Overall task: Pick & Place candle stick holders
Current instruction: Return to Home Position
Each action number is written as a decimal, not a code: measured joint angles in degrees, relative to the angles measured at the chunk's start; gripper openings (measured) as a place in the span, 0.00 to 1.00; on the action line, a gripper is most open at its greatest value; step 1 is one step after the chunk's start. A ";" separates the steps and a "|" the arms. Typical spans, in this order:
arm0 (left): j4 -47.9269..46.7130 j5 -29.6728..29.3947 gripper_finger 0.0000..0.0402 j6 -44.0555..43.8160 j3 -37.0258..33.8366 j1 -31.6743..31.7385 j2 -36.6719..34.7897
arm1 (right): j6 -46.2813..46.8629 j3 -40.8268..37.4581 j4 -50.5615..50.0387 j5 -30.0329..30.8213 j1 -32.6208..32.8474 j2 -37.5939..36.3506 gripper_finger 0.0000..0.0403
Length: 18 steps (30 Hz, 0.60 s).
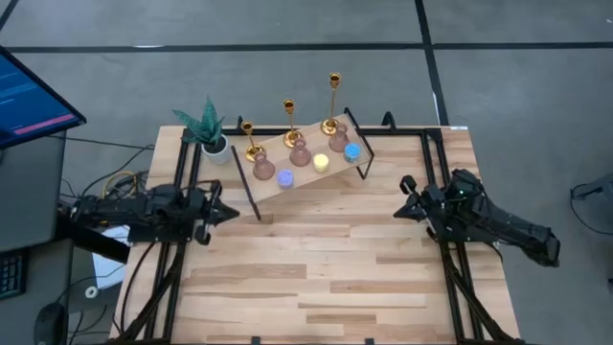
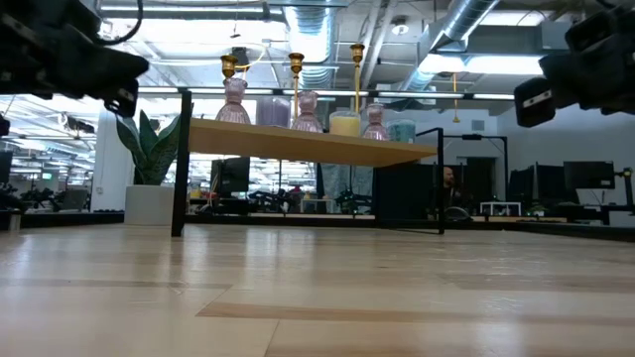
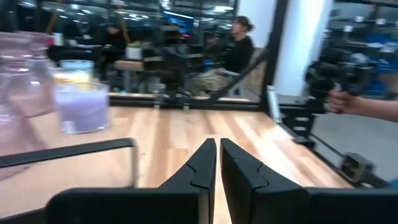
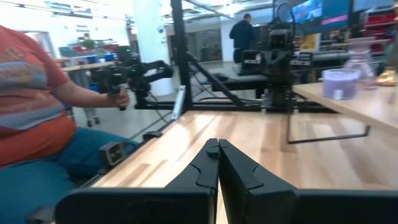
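Three gold candle stick holders (image 1: 290,125) and three pink bulbous ones (image 1: 300,153) stand by their bases on a raised wooden shelf (image 1: 273,190) at the table's far middle. In the low view the gold stems (image 2: 296,74) rise behind the pink holders (image 2: 307,111). My left gripper (image 1: 233,213) is shut and level at the table's left edge, pointing right, with nothing in it. My right gripper (image 1: 400,213) is shut and level at the right edge, pointing left, and holds nothing. The left one is close to the shelf's left end.
Small round lights (image 1: 321,162) stand among the holders on the shelf, and a potted plant (image 1: 209,129) stands at its far left end. The shelf rests on black metal legs (image 2: 183,164). A person (image 4: 37,112) sits beyond the table's near side, holding a handle (image 4: 118,93).
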 joint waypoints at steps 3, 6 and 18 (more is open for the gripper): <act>-0.06 0.02 0.06 -0.12 0.02 3.12 0.56 | -1.15 0.00 -0.01 0.00 -2.01 0.00 0.00; -0.11 -0.07 0.06 -0.14 0.02 5.53 0.94 | -1.21 0.00 -0.02 -0.01 -3.61 0.00 0.00; 0.02 -0.61 0.05 -0.12 0.02 7.25 0.96 | -1.07 0.00 -0.07 0.27 -4.85 0.00 0.00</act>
